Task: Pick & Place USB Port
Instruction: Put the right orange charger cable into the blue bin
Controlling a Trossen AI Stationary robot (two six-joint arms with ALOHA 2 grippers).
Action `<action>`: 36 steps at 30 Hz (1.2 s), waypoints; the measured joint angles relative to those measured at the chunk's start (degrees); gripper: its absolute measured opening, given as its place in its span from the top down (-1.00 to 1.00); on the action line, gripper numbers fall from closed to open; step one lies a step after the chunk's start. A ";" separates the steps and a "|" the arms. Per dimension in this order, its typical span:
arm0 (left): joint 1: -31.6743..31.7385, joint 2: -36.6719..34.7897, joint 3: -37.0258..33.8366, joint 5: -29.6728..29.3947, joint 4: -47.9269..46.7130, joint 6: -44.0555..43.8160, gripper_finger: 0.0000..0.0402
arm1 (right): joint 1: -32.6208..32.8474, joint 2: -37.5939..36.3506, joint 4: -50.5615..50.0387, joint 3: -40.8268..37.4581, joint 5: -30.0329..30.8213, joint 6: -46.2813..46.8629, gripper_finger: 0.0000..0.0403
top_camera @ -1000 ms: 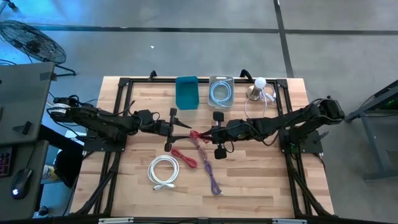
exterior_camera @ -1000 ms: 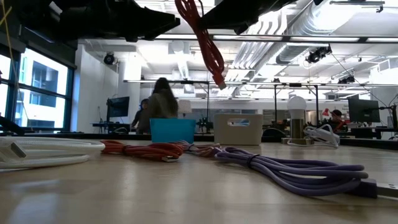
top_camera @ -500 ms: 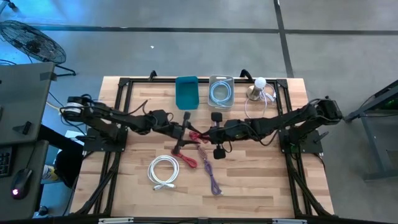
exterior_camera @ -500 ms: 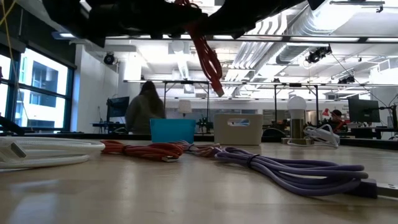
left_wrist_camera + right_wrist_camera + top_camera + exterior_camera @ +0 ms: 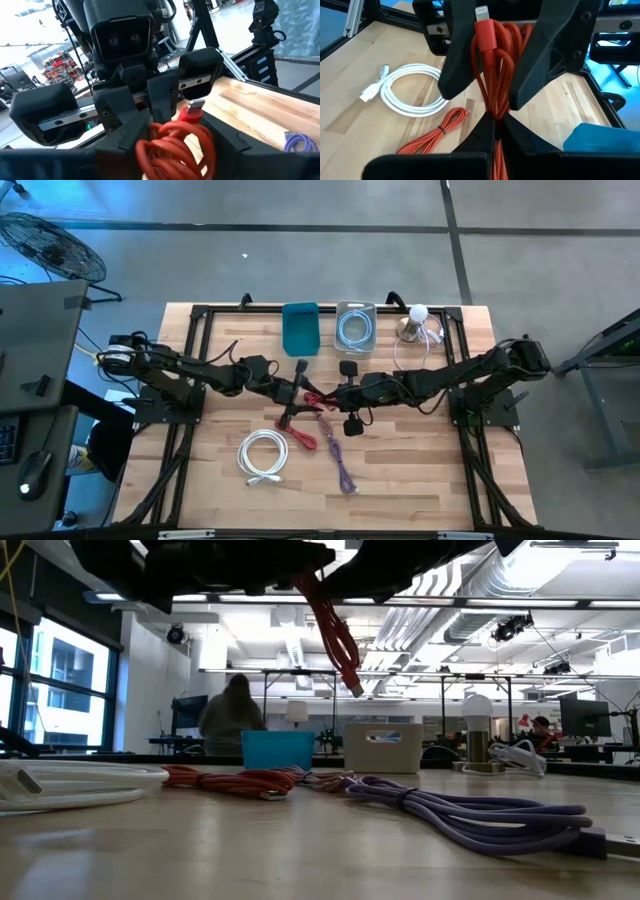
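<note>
I have the bundled red USB cable (image 5: 492,75) lifted off the wooden tabletop (image 5: 400,470), mid-handover at centre. My right gripper (image 5: 495,122) is clamped on its lower loops; my left gripper (image 5: 296,393) straddles the bundle, apparently not fully closed — hard to judge. The silver connector tip points up, coils loose. Placement remains — the teal plastic bin (image 5: 300,328) sits at twelve o'clock.

See no readable text, brand or number anywhere; label on grey box (image 5: 384,737) beyond my pincers too blurred to read.
</note>
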 joint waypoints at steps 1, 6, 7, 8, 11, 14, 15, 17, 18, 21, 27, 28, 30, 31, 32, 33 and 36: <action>0.00 0.00 0.00 0.00 0.00 0.15 0.30 | 0.00 0.00 0.00 0.00 0.04 0.00 0.98; 0.00 -0.04 0.00 -0.06 0.00 2.30 0.82 | 0.00 0.00 -0.04 0.00 -0.01 0.00 0.98; 0.00 -0.04 0.00 0.08 -0.02 2.78 0.85 | 0.00 0.00 -0.04 0.00 -0.04 0.00 0.98; 0.00 -0.06 0.00 0.15 -0.04 2.92 0.85 | 0.00 0.00 -0.04 0.00 -0.04 0.00 0.98; 0.00 -0.07 0.00 -0.23 -0.38 2.98 0.85 | 0.00 0.00 -0.07 0.00 0.01 0.00 0.98; 0.02 -0.09 0.00 0.64 -0.44 3.12 0.85 | 0.00 0.00 -0.08 0.00 -0.06 0.00 0.98; 0.02 -0.09 0.00 0.91 -0.38 3.20 0.85 | 0.02 0.00 -0.04 0.00 -0.10 0.00 0.98; 0.00 -0.09 0.00 0.84 -0.38 3.21 0.85 | 0.04 0.00 0.00 0.00 -0.09 0.00 0.95; 0.01 -0.09 0.00 0.96 -0.39 3.20 0.85 | 0.04 0.00 -0.02 0.00 0.01 0.00 0.94; 0.02 -0.09 0.00 1.01 -0.46 3.46 0.85 | 0.04 0.00 -0.11 0.00 0.21 0.02 0.88; 0.00 -0.07 0.00 1.24 -0.95 3.44 0.86 | 0.04 0.00 -0.70 0.00 0.30 0.63 0.75; 0.00 -0.07 0.00 1.27 -1.04 3.44 0.86 | 0.04 0.00 -0.72 0.00 0.38 0.83 0.73; 0.00 -0.07 0.00 1.27 -1.20 3.44 0.86 | 0.04 -0.01 -0.78 0.00 0.40 1.53 0.68; 0.00 -0.07 0.00 1.27 -1.28 3.48 0.86 | 0.04 0.00 -0.79 0.00 0.46 1.53 0.65; 0.00 -0.07 0.00 1.27 -1.31 3.59 0.86 | 0.04 -0.01 -0.79 0.00 0.67 1.55 0.62; 0.00 -0.07 0.00 1.27 -1.33 3.70 0.86 | 0.04 0.00 -0.80 0.00 0.91 1.60 0.58; 0.00 -0.07 -0.02 1.24 -1.48 4.00 0.86 | 0.04 -0.02 -1.33 0.00 1.59 1.75 0.47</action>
